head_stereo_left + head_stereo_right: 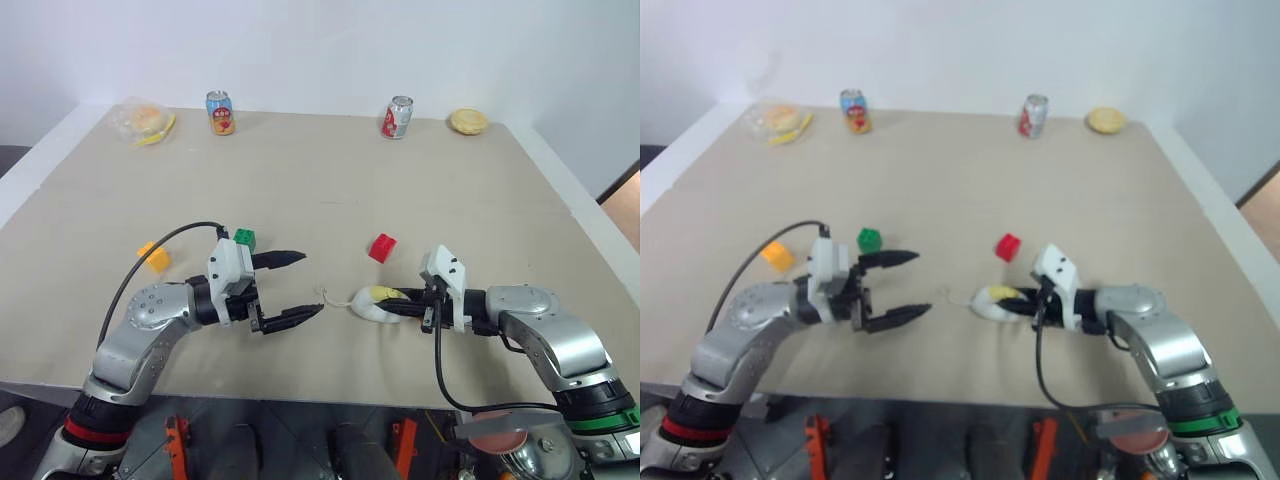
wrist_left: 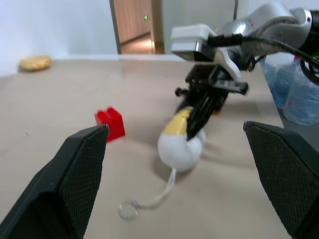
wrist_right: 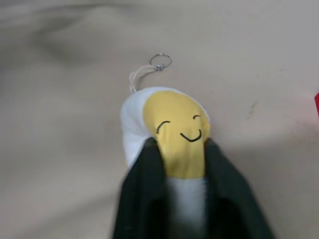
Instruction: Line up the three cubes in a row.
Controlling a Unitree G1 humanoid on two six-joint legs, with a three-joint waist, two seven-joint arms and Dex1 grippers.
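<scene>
On the beige table (image 1: 330, 180), the right gripper (image 1: 392, 306) lies low near the front edge, its two black fingers (image 3: 144, 184) pinched onto the white-and-yellow plush toy (image 1: 370, 303). In the right wrist view the fingers squeeze the toy's near end from both sides, with its smiling yellow face between and beyond them. A cord runs from the toy's far tip to a small metal key ring (image 3: 160, 61) resting on the table.

The left gripper (image 1: 297, 288) hovers just to the left of the plush, pointing toward it, its jaws spread wide and holding nothing.

The three cubes are well apart and do not form a row. The red cube (image 1: 382, 247) sits just beyond the plush, slightly to its right. The green cube (image 1: 245, 239) stands just behind the left gripper's wrist housing. The orange-yellow cube (image 1: 154, 256) lies farther left, apart from the green one and beside the left arm's black cable.

Along the far edge stand a blue-and-orange drink can (image 1: 220, 112) and a red-and-silver drink can (image 1: 397, 117). At the far left corner lies a clear bag with a bun and a banana (image 1: 143, 122), and a round bun (image 1: 468, 121) sits at the far right.
</scene>
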